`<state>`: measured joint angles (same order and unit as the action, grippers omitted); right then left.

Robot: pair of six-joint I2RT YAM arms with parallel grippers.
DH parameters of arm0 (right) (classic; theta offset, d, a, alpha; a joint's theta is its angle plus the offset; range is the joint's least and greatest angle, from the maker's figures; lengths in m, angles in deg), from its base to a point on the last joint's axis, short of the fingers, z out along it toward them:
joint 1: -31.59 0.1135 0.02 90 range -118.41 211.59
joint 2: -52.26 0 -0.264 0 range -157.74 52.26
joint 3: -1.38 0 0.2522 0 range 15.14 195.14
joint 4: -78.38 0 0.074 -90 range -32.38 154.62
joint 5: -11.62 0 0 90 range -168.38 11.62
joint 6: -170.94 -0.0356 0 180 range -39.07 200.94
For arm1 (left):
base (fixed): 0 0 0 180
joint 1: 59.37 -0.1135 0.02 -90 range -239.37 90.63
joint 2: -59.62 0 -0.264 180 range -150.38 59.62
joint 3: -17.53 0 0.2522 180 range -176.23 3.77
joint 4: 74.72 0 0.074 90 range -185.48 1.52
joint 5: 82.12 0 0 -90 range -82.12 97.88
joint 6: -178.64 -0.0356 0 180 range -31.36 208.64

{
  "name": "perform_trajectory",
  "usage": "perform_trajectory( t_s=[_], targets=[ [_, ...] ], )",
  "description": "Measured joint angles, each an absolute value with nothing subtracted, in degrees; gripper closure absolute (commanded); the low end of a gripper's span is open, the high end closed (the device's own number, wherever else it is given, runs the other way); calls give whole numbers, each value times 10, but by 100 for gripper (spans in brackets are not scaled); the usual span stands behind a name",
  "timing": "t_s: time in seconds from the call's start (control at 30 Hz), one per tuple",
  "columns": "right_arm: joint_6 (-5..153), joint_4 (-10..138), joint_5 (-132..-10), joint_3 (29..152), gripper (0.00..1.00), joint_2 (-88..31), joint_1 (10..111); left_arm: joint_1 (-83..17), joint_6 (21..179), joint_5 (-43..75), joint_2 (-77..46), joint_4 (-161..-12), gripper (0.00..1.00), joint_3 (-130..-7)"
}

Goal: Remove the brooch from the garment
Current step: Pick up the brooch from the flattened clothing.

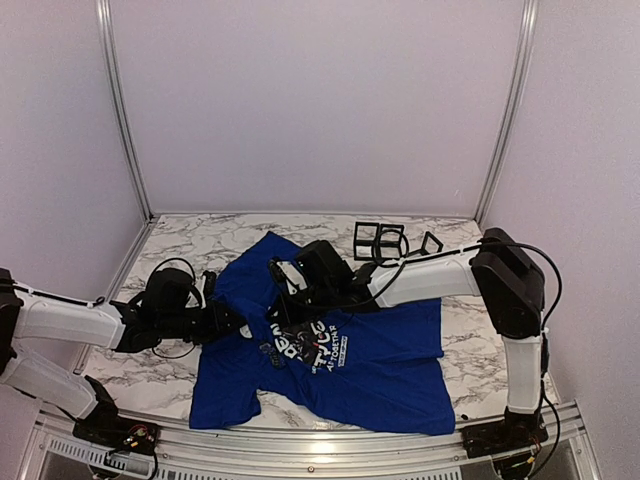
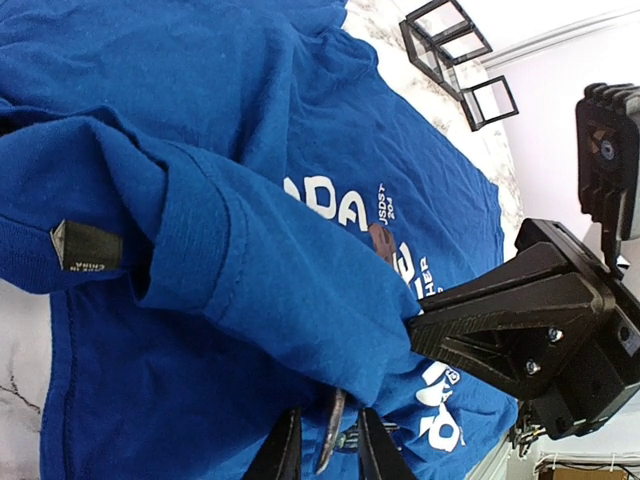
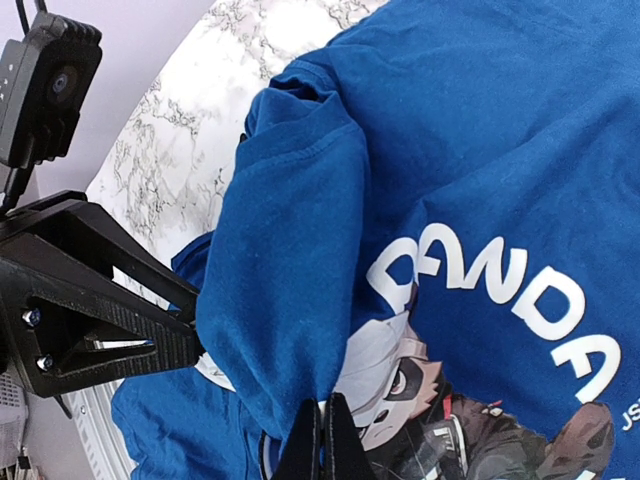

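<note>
You are working over a marble bench [image 1: 180, 245] closed in by pale walls. The garment [image 1: 380, 360], a royal-blue T-shirt, lies across the middle of it, print side up and rumpled, with its lower hem toward the right.

Your left arm [image 1: 70, 322] reaches in low from the left, and your right arm [image 1: 430, 280] bends in from the right. The two meet over the chest of the shirt. There a thick fold of blue cloth [image 3: 290, 290] is drawn up and laid across part of the print, and it sits between your two sets of jaws.

The right jaws are together, clamped on the tip of that fold, and the cloth is pulled to a point where they bite. The left jaws stand a little apart just below the fold's edge. A thin grey sliver [image 2: 332, 432] shows in the gap, and you cannot tell from these views what it is or whether anything is gripped.

Behind the shirt, well apart from it, some black open wire frames [image 1: 380, 240] stand on the bench near the back wall.

On the print, white lettering [image 3: 500, 290] curves round a panda graphic [image 3: 400, 385]. A small brown paw that is part of the graphic shows just beside the lettering, clear of both sets of jaws. A small dark sewn label [image 2: 88, 246] shows at the neck collar.
</note>
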<state>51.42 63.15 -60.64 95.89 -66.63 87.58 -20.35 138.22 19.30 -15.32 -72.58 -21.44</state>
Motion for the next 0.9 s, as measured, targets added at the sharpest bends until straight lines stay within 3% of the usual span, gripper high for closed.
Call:
perform_trajectory(
  t_s=[0.23, 0.3, 0.63, 0.9],
  targets=[
    [521, 628, -606, 959, 100, -666, 876, -211, 1358, 216, -164, -762, 91, -236],
    [522, 627, -607, 959, 100, -666, 876, -213, 1353, 221, -168, -768, 100, -243],
    [522, 624, -607, 959, 100, -666, 878, -216, 1351, 223, -173, -777, 100, -257],
    [516, 624, -604, 959, 100, -666, 882, -176, 1373, 97, -66, -797, 100, -240]
  ],
)
